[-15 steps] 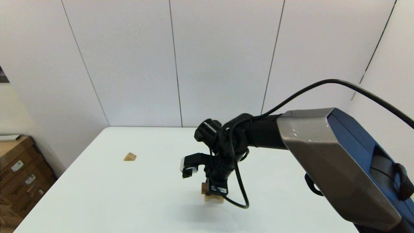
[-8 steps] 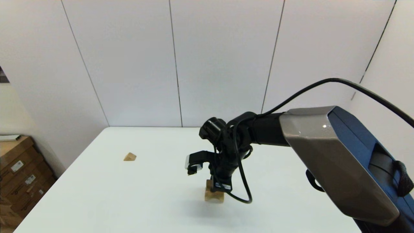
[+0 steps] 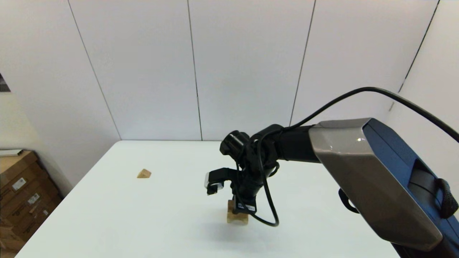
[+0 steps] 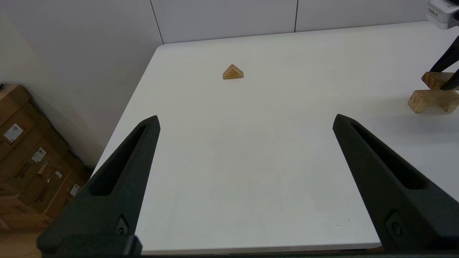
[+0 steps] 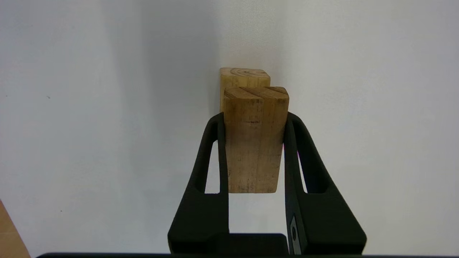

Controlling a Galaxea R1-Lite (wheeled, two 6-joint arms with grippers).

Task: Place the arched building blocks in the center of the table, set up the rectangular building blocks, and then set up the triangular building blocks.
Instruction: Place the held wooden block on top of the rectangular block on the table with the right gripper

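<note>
Over mid-table, right end effector point(image 3: 239, 209) points down.

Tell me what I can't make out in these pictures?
- Head view: right gripper hides most of the rectangular block above the arched block.
- Right wrist view: rectangular block hides whether it touches the arched block.
- Left wrist view: picture's edge crops the arched block.

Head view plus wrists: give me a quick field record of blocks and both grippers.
arch block: on the table, near its middle, notch down
rectangular block: held by the right gripper directly over the arch block; contact unclear
triangular block: lies alone, far left of the table
left gripper: jaws open, empty, off the near left edge
</note>
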